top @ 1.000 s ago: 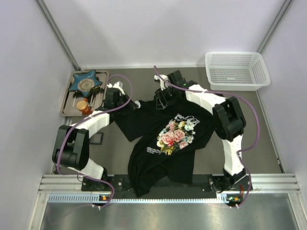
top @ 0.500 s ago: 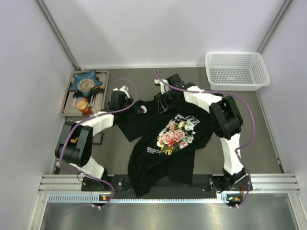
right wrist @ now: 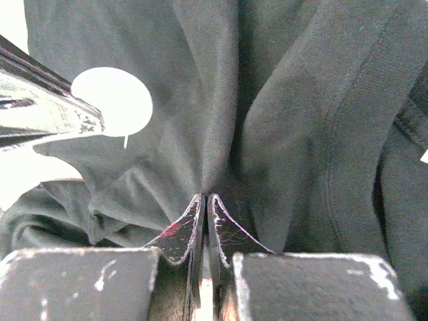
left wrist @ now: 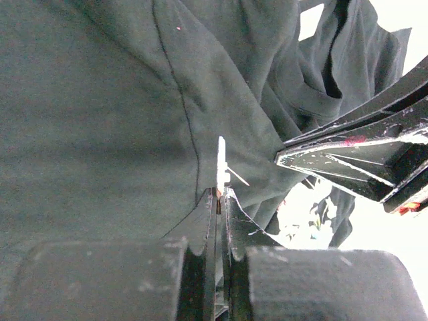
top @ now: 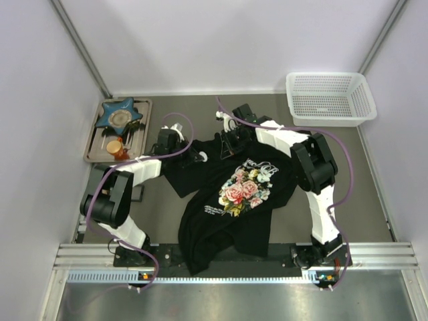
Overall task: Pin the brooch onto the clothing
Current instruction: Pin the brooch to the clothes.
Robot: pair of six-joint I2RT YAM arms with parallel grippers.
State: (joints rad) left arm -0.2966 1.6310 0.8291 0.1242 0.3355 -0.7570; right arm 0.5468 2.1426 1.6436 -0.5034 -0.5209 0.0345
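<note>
The clothing (top: 234, 194), a black T-shirt with a rose print, lies crumpled in the middle of the table. My left gripper (left wrist: 221, 192) is shut on the brooch (left wrist: 221, 164), seen edge-on with its thin pin pointing at the dark cloth (left wrist: 100, 120). In the right wrist view the brooch (right wrist: 112, 101) shows as a pale round disc just above the fabric. My right gripper (right wrist: 206, 196) is shut on a pinched fold of the shirt (right wrist: 281, 100) near the collar. Both grippers meet at the shirt's far edge, the left gripper (top: 194, 152) and the right gripper (top: 224, 146) close together.
A white mesh basket (top: 329, 97) stands at the back right. At the back left, a metal tray (top: 93, 144) carries a blue star-shaped dish (top: 119, 115) and a small orange item (top: 115, 146). A black square piece (top: 136, 192) lies beside the left arm.
My right gripper has closed on a fold of the shirt. The left gripper has moved right with the brooch, closer to the right gripper.
</note>
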